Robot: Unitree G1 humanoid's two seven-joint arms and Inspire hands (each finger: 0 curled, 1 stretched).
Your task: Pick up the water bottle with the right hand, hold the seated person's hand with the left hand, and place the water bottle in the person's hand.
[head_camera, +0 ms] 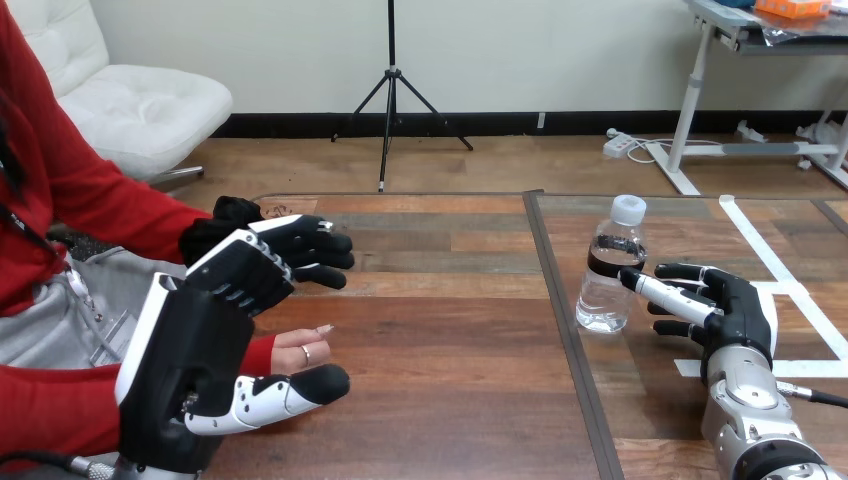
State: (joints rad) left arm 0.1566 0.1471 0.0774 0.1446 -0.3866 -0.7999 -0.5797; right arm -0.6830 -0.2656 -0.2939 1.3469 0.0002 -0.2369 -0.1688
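Observation:
A clear water bottle (606,300) with a white cap and a dark label stands upright on the table's right half. My right hand (735,312) is just right of it, open, fingers relaxed and pointing left, with one fingertip (630,279) at the bottle's label. At the left, my left hand (190,350) is open. Its fingers (300,248) reach out above the person's hand (297,347), and its thumb (300,388) lies in front of that hand. The person's hand rests palm up between them, with nothing in it. I see no finger curled round it.
A dark seam (560,310) runs front to back through the wooden table (450,330), just left of the bottle. White tape lines (790,290) mark the surface at the far right. The person's other arm, in a red sleeve (120,205), reaches in behind my left hand.

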